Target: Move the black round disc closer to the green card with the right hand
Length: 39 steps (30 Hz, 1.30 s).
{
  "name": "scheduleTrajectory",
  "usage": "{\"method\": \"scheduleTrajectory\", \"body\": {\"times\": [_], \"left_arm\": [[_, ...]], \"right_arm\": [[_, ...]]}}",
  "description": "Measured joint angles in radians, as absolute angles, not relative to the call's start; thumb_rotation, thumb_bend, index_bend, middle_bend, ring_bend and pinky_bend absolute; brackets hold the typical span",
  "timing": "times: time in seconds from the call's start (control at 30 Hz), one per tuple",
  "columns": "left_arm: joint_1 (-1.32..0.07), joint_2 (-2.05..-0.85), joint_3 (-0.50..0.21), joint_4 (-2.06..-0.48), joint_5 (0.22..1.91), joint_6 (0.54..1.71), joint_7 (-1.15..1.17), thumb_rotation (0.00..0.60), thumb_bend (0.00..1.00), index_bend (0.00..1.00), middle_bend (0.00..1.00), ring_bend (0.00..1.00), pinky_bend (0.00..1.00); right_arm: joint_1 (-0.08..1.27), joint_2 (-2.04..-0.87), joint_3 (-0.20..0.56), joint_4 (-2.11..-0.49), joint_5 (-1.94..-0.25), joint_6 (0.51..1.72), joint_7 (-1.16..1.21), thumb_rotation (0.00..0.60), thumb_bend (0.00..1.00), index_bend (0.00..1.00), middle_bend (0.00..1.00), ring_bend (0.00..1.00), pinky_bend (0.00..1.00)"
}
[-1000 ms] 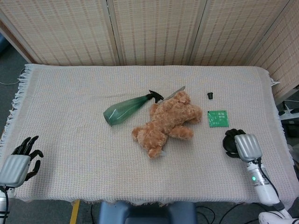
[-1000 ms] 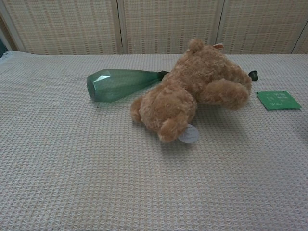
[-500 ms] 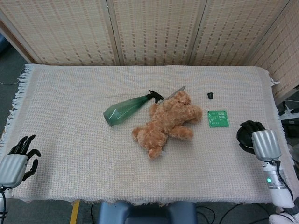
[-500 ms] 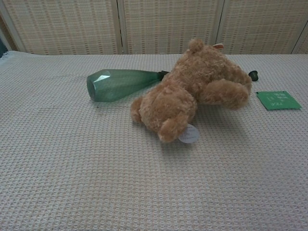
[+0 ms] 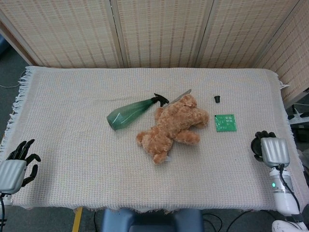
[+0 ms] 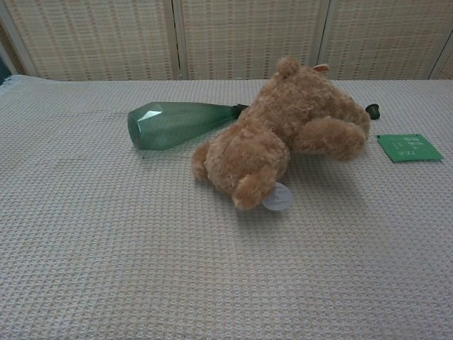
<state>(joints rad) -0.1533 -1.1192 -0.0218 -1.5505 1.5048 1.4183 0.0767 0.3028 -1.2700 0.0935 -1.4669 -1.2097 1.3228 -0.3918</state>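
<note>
The small black round disc (image 5: pixel 217 99) lies on the cloth behind the green card (image 5: pixel 225 122), a short gap between them. In the chest view the disc (image 6: pixel 372 110) sits past the bear's legs and the card (image 6: pixel 409 147) lies at the right edge. My right hand (image 5: pixel 268 149) hovers by the table's right edge, well to the right of and nearer than the card, its dark fingers curled in and holding nothing. Off the front left corner, my left hand (image 5: pixel 18 163) has its fingers spread and empty. Neither hand shows in the chest view.
A brown teddy bear (image 5: pixel 173 126) lies mid-table, left of the card. A green spray bottle (image 5: pixel 131 111) lies on its side beside the bear. A knitted beige cloth (image 5: pixel 72 121) covers the table, and woven screens stand behind.
My right hand has drawn back to the right, away from the card and toward the table's right edge. The left hand has slipped slightly lower and left. Disc and card have not moved.
</note>
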Motion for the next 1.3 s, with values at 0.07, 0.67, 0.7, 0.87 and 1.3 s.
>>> {"method": "scheduleTrajectory", "body": {"times": [0.07, 0.67, 0.7, 0.87, 1.3], "left_arm": [[-0.154, -1.118, -0.021, -1.553, 1.504, 1.415, 0.079, 0.600, 0.53, 0.47, 0.03, 0.04, 0.24], [-0.156, -1.115, -0.018, -1.561, 1.500, 1.403, 0.090, 0.600, 0.53, 0.47, 0.03, 0.04, 0.24], [-0.156, -1.115, -0.018, -1.561, 1.500, 1.402, 0.091, 0.600, 0.53, 0.47, 0.03, 0.04, 0.24], [-0.158, -1.115, -0.017, -1.563, 1.495, 1.394, 0.101, 0.600, 0.53, 0.47, 0.03, 0.04, 0.24], [-0.163, -1.114, -0.014, -1.569, 1.485, 1.374, 0.121, 0.600, 0.53, 0.47, 0.03, 0.04, 0.24]], "right_arm": [[0.303, -1.283, 0.085, -1.429, -1.315, 1.362, -0.239, 0.600, 0.19, 0.65, 0.57, 0.70, 0.81], [0.298, -1.256, 0.041, -1.403, -1.487, 1.309, 0.065, 0.600, 0.19, 0.65, 0.57, 0.70, 0.82], [0.302, -1.245, 0.042, -1.426, -1.451, 1.265, 0.007, 0.600, 0.19, 0.65, 0.57, 0.70, 0.82], [0.334, -1.219, 0.054, -1.486, -1.294, 1.103, -0.131, 0.600, 0.19, 0.65, 0.57, 0.70, 0.82], [0.464, -1.241, 0.119, -1.512, -1.034, 0.902, -0.289, 0.600, 0.20, 0.65, 0.57, 0.70, 0.82]]}}
